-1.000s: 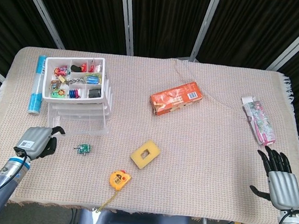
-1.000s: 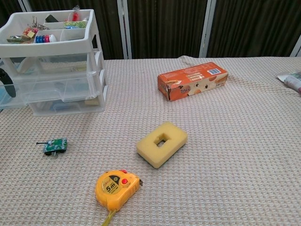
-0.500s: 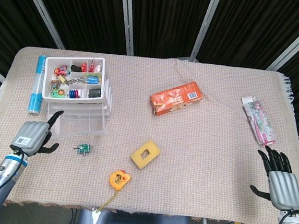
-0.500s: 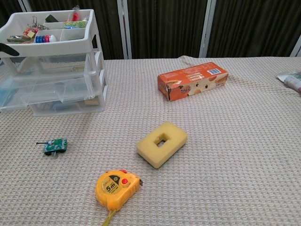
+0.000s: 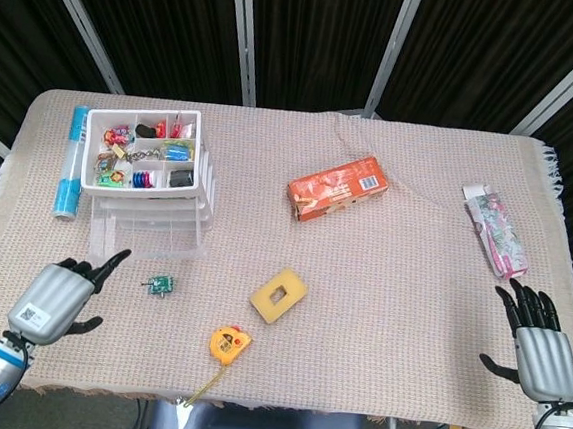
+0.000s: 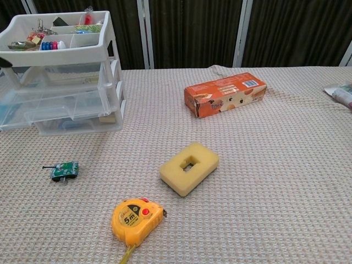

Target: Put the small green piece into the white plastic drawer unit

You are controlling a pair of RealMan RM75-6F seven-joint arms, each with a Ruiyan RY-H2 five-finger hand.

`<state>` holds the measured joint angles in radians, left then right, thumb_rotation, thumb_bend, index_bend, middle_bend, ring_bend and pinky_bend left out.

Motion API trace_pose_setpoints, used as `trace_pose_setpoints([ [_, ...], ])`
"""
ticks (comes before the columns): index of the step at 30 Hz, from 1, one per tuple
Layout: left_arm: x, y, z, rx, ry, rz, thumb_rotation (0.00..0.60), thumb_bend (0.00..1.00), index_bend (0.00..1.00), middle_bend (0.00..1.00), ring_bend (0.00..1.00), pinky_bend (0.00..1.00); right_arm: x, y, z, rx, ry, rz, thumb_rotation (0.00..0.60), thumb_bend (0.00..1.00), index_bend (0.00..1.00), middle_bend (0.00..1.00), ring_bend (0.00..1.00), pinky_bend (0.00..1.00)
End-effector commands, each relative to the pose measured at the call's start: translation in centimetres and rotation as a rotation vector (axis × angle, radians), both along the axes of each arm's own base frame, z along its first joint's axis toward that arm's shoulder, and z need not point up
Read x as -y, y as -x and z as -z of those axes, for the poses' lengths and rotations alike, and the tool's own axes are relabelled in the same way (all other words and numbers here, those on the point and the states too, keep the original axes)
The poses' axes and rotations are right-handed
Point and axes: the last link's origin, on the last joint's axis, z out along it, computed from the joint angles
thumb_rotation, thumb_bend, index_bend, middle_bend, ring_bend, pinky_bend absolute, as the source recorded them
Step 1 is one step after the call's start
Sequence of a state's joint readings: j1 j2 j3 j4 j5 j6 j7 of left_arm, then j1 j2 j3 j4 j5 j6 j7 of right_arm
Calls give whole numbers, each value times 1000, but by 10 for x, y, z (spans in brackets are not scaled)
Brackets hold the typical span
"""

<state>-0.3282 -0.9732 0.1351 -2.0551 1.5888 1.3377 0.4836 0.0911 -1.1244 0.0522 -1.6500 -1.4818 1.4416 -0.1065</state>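
Small green piece (image 5: 161, 285) on cloth, just in front of white plastic drawer unit (image 5: 151, 231), one clear drawer pulled out. Left hand (image 5: 55, 299) near it, fingers spread, holding nothing. Right hand (image 5: 540, 353) well apart, likewise splayed and empty. Probably light, rigid, thin protruding bits likely fragile; best pinched across green body.

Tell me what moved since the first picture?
The left hand opened, rose a little and shifted slightly. The green piece, sponge, tape measure and right hand stayed put.
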Motion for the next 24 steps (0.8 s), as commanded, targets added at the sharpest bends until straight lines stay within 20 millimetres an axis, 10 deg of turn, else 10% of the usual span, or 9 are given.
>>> trace_pose_setpoints([
  [1,22,16,9,-55,36,9,600,134,92,588,520,503,0,0,0,0,2,1,600,0,93,0,0,0],
  [11,14,32,47,-139,97,-37,600,245,121,902,771,635,0,0,0,0,0,3,600,0,93,0,0,0],
  [24,-29,26,104,-261,127,-35,600,412,145,974,835,690,0,0,0,2,-4,2,600,0,94,0,0,0],
])
